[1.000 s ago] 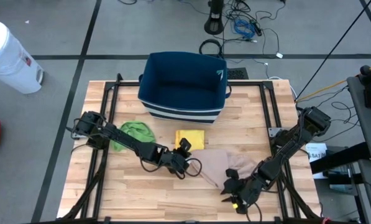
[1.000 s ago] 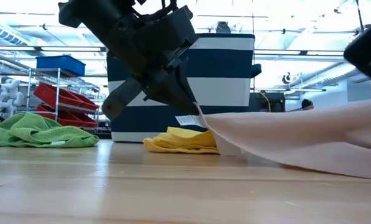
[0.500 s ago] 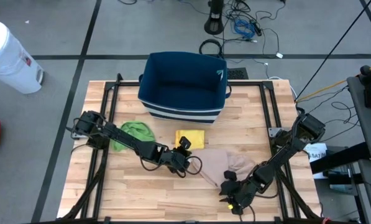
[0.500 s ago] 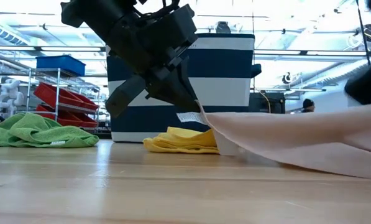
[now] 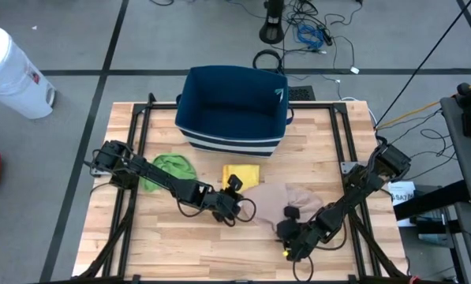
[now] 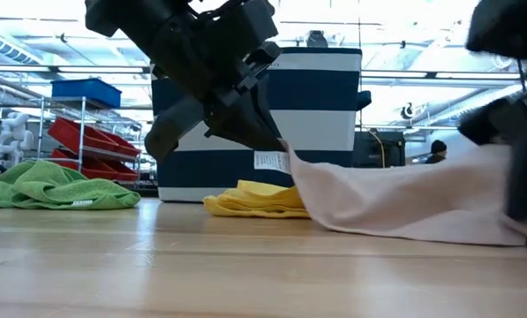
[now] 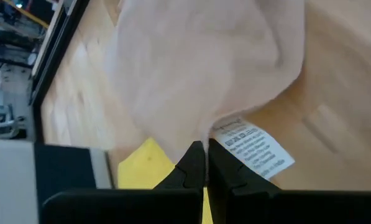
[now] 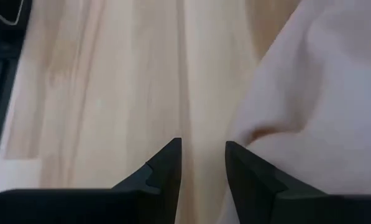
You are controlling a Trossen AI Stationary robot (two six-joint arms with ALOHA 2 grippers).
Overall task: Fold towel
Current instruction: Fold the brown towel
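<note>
A pale pink towel (image 5: 281,205) lies bunched on the wooden table, pinched at one corner by the left gripper (image 5: 241,210).

The cloth is soft, plain and rumpled, gathered into loose folds rather than spread flat. Its corner, carrying a white printed care label (image 7: 253,147), sits clamped between the closed jaws of the left gripper and is lifted slightly off the wood; in the low view the fabric (image 6: 404,199) slopes down and away from that pinch point to rest on the table. The opposite edge of the towel (image 8: 316,93) lies just beside the parted jaws of the right gripper (image 5: 292,237), with bare wood between the two fingers.
</note>
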